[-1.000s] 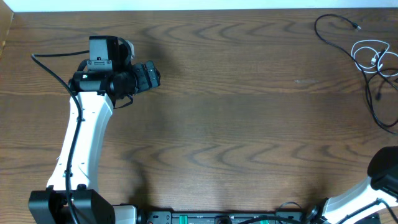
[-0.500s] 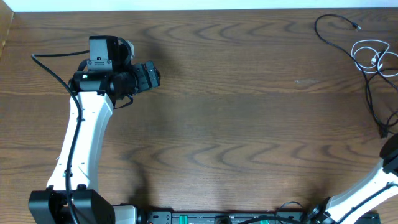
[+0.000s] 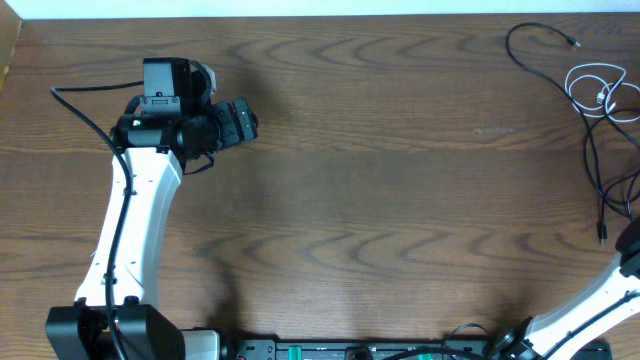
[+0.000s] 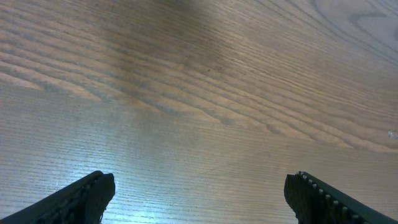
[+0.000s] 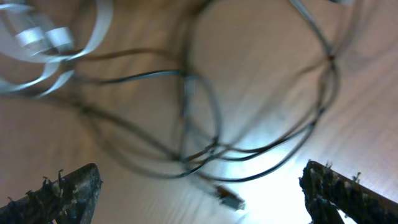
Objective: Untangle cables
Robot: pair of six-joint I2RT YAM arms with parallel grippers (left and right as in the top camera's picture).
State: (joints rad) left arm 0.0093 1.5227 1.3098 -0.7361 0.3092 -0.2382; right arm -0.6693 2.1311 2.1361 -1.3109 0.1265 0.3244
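Observation:
The black cable (image 3: 590,150) runs in loose loops along the table's right edge, with one plug end (image 3: 602,236) lying on the wood. The white cable (image 3: 592,92) is coiled over it near the far right corner. In the right wrist view the black cable (image 5: 205,118) is blurred, and its plug (image 5: 229,198) lies free between the fingers of my open right gripper (image 5: 200,183). The white cable (image 5: 50,37) shows at the upper left. My left gripper (image 4: 199,185) is open over bare wood, far from both cables; overhead it (image 3: 248,122) is at the far left.
The wooden table (image 3: 400,200) spreads between the two arms. My right arm (image 3: 600,300) comes in from the bottom right corner, mostly out of frame. The table's right edge is close to the cables.
My right gripper has opened and let go of the black cable's end. The plug now lies on the table, a little nearer the front. The left arm has not moved.

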